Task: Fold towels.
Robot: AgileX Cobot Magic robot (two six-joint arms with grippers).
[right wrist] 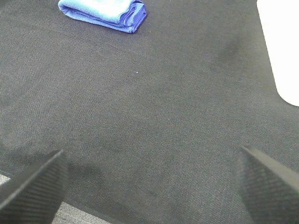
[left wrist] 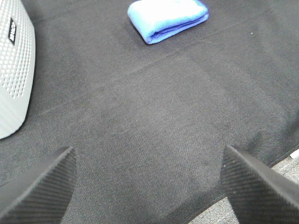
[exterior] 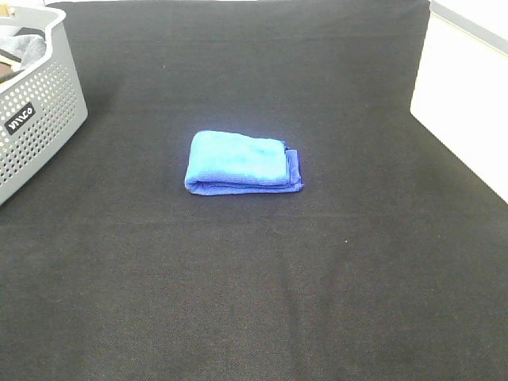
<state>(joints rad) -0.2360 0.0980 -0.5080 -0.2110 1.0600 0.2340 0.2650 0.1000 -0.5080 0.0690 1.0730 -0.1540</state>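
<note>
Centrally, towel (exterior: 240,162): a blue cloth folded into a compact rectangle, lying flat near the middle of the black tabletop.
Towel, colour: bright sky blue on the upper face, with a darker royal-blue layer showing along the near edge and at the right end in the high view.
Towel, folds: one end is a smooth rounded bend; the other end shows several stacked layer edges, seen most plainly in the right wrist view (right wrist: 103,11).
Towel, texture: soft, short nap with a faint sheen; the left wrist view (left wrist: 167,17) shows the top face washed pale by the light.
Towel, contact: touched by neither gripper and well apart from both.
Table (exterior: 254,294): a black woven cloth surface, bare around the towel.
Basket (exterior: 36,103): a grey perforated bin at the far left edge of the table, well apart from the towel, holding dark and light fabric; its wall bears a small dark label.
Left gripper (left wrist: 147,189): jaws spread wide, nothing between them, hovering over bare cloth near the table's front edge.
Right gripper (right wrist: 152,184): jaws likewise spread wide and empty, over bare cloth near the front edge.
White surface (exterior: 468,95): a pale panel beside the table's right edge.
</note>
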